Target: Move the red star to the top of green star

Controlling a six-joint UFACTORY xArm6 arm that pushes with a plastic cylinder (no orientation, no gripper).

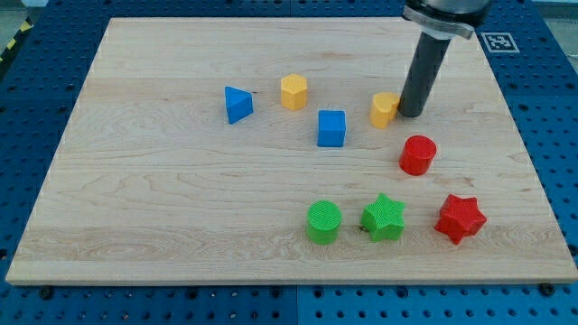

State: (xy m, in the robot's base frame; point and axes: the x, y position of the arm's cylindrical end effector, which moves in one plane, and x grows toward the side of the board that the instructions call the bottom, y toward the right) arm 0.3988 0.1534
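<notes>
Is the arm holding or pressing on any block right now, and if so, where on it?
Nothing is held; the rod cannot grip. My tip stands right beside the yellow block, at that block's right side in the view, perhaps touching. The red star lies untouched, right of the green star.

The red star (pixel 461 218), a chunky block apparently resting flat on the wooden tabletop (pixel 163 208), sits near the view's bottom right, just beside but apart from the green star (pixel 384 217), which lies level with it toward the view's left, also flat.
</notes>
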